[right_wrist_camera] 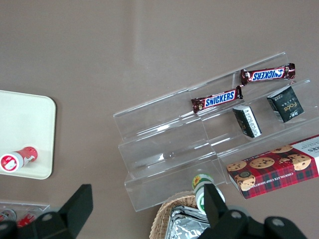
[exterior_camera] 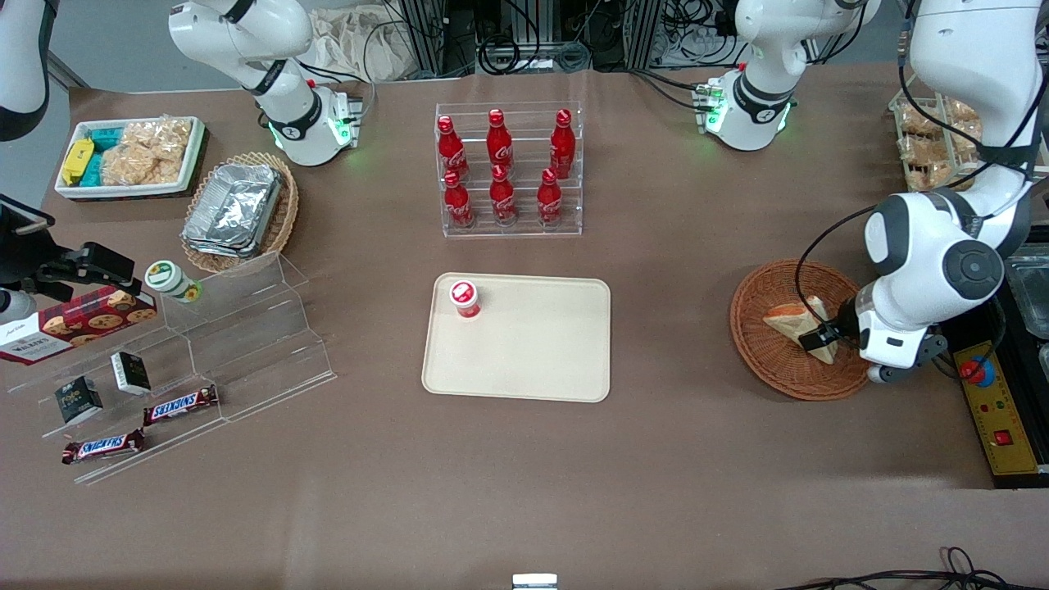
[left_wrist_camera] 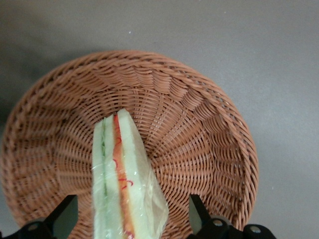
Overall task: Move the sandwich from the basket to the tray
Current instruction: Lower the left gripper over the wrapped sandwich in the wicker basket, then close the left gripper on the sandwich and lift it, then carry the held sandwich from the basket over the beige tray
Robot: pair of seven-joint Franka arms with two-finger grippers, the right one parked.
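Note:
The sandwich, a plastic-wrapped wedge of pale bread with orange and green layers, stands on edge in the round reddish-brown wicker basket toward the working arm's end of the table. My left gripper is above the basket, open, with one finger on each side of the sandwich and a gap at each. The left wrist view shows the sandwich between the fingers over the basket's weave. The beige tray lies at the table's middle.
A small red-capped container stands on the tray's corner. A clear rack of red bottles stands farther from the front camera than the tray. A tan basket of foil trays and a clear stepped snack shelf lie toward the parked arm's end.

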